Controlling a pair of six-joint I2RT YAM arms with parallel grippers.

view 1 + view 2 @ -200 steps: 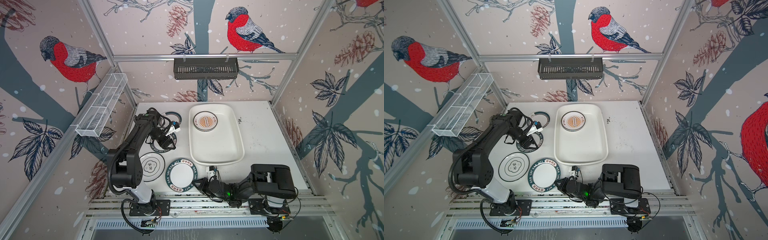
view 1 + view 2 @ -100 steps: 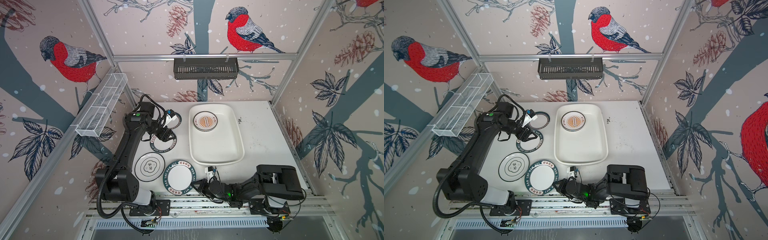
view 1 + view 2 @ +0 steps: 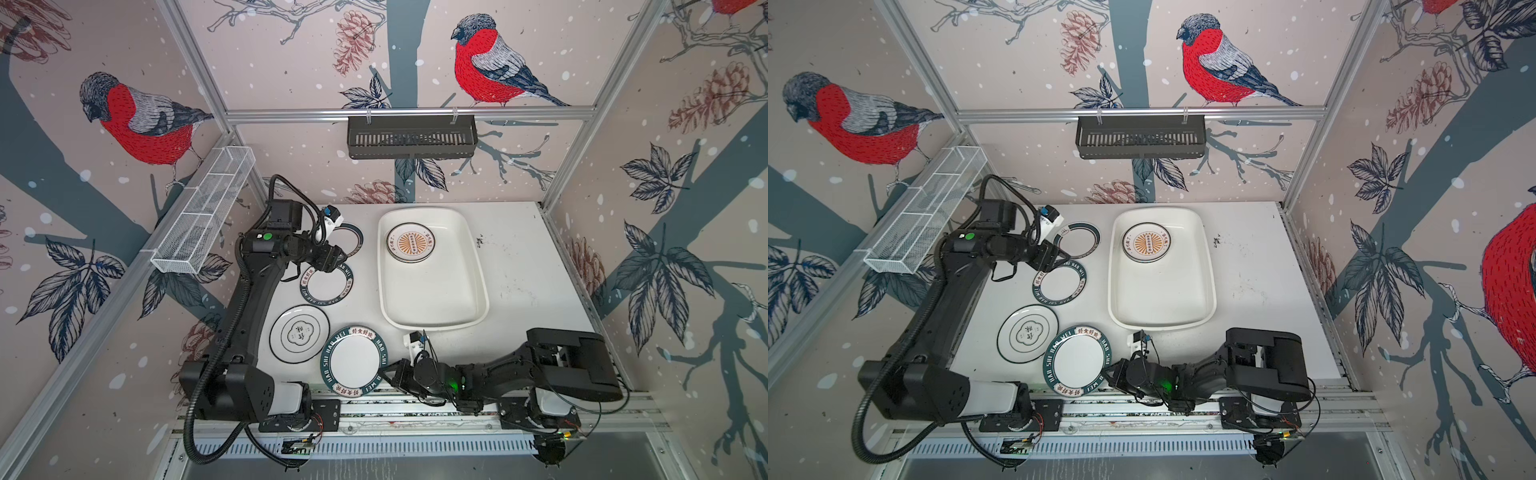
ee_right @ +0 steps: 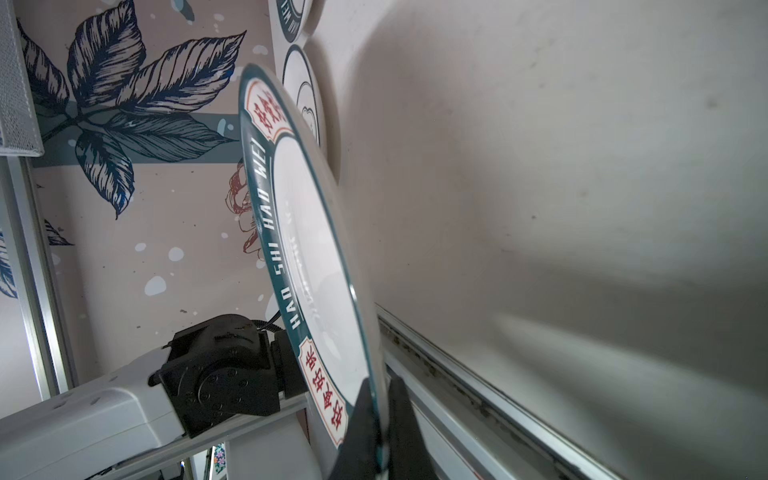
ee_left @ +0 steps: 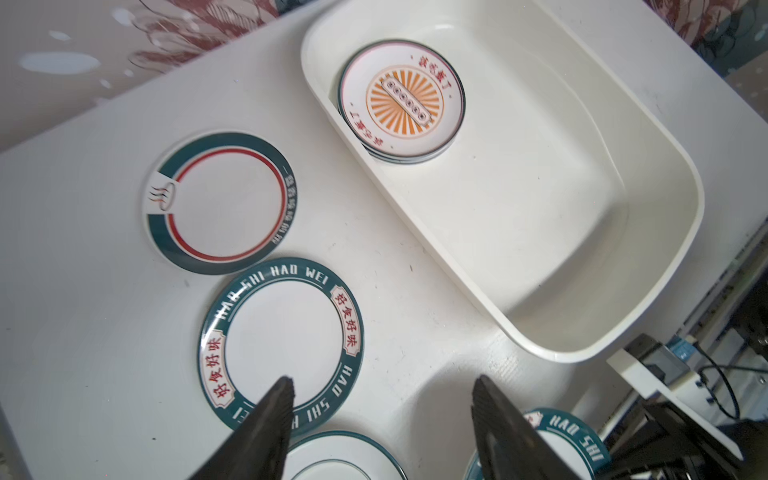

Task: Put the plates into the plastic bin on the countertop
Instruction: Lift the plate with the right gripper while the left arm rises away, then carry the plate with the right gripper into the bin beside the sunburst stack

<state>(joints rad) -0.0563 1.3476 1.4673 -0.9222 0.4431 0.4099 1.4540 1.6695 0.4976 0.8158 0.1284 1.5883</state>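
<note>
Bird-print walls (image 3: 540, 50) close in the white, dark-specked countertop (image 3: 519, 282), framed by aluminium rails. In both top views the plastic bin (image 3: 436, 291) lies from the countertop's centre toward 12 o'clock. A sunburst plate (image 3: 410, 243) sits in its 11 o'clock corner. The left wrist view shows more rims beneath that plate, their number unclear. The left arm hides part of the ringed plate (image 3: 352, 239).

The near lettered plate (image 3: 353, 360) lies at 9 o'clock of the right gripper (image 4: 380, 399), tilted and overhanging the front rail. Its rim is pinched between the closed jaws. The clover plate (image 3: 299, 333) lies at its 10 o'clock.

The far lettered plate (image 3: 327, 286) lies flat at 6 o'clock of the left gripper (image 5: 382, 380), whose jaws stand wide apart and empty.
</note>
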